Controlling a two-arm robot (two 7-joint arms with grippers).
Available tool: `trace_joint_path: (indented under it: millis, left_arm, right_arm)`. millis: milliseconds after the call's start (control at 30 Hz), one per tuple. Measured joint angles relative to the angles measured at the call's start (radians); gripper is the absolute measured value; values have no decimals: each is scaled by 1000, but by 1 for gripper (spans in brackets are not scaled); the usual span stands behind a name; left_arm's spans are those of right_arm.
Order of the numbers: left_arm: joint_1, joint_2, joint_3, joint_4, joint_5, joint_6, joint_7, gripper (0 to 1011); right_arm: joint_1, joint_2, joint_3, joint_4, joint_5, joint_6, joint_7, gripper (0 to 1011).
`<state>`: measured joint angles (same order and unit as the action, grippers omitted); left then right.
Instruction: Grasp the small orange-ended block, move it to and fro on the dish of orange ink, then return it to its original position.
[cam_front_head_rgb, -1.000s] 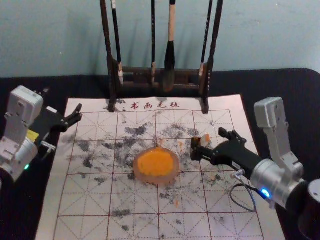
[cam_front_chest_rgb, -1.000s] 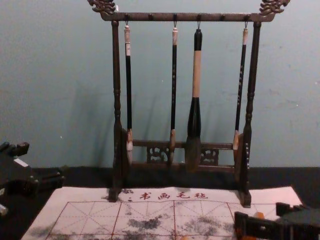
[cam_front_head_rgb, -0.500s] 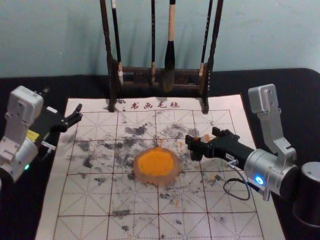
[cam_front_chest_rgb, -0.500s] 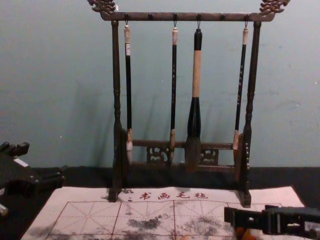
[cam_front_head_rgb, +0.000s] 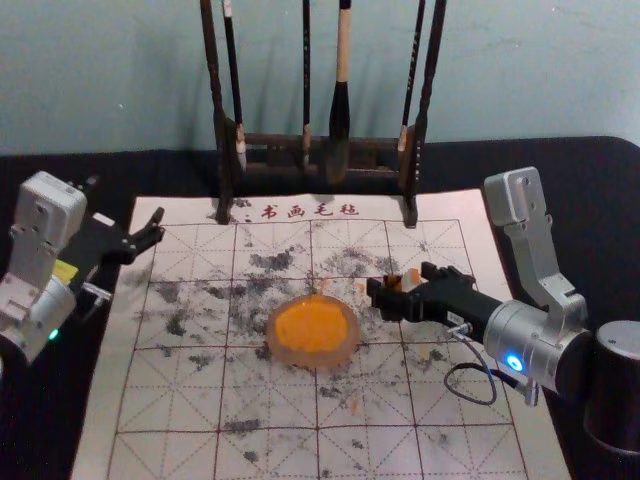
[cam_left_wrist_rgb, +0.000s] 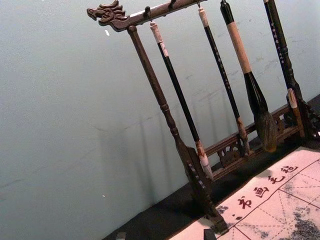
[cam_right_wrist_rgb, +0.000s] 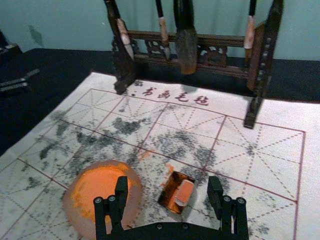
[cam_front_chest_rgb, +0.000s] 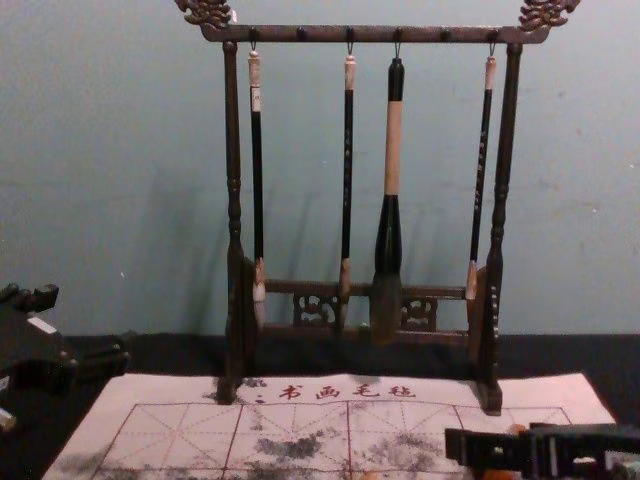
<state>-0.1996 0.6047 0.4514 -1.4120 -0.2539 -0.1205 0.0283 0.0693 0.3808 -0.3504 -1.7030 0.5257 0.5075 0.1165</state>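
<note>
My right gripper (cam_front_head_rgb: 402, 281) is at the small orange-ended block (cam_front_head_rgb: 411, 279), right of the dish of orange ink (cam_front_head_rgb: 312, 357). In the right wrist view, the block (cam_right_wrist_rgb: 184, 190) leans inside a small dark open box (cam_right_wrist_rgb: 169, 189), its orange face and white edge showing. The right gripper (cam_right_wrist_rgb: 168, 186) stands open there, one finger toward the ink dish (cam_right_wrist_rgb: 136, 202) and the other on the far side of the box, not touching the block. Idle at the mat's left edge, my left gripper (cam_front_head_rgb: 154, 228) is open; its tips (cam_left_wrist_rgb: 165, 235) show in its wrist view.
A dark wooden rack (cam_front_chest_rgb: 235, 180) with several hanging brushes stands at the back of the mat. The largest brush (cam_front_chest_rgb: 393, 150) hangs right of centre. The ink-stained white mat (cam_front_head_rgb: 170, 400) lies on a black-covered table (cam_front_head_rgb: 590, 210).
My right gripper has shifted left and its forearm has swung inward, bringing the fingers around the box with the block. The left arm, the dish and the rack have stayed put.
</note>
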Motion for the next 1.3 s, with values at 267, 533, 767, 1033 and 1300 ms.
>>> trace_joint_path:
  millis: [267, 533, 767, 1033, 1300]
  left_arm:
    - [0, 0, 0, 0, 0, 0, 0, 1001]
    - [0, 0, 0, 0, 0, 0, 0, 1001]
    - [0, 0, 0, 0, 0, 0, 0, 1001]
    - [0, 0, 0, 0, 0, 0, 0, 1001]
    - [0, 0, 0, 0, 0, 0, 0, 1001]
  right_arm:
    - [-11, -14, 9, -1, -39, -1, -26, 1002]
    - [-21, -28, 19, -4, -65, 0, -33, 1002]
    - [-29, -37, 26, -9, -86, 0, -34, 1002]
    - [-30, -37, 26, -10, -90, 0, -32, 1002]
    - [-29, -36, 26, -10, -88, 1, -32, 942]
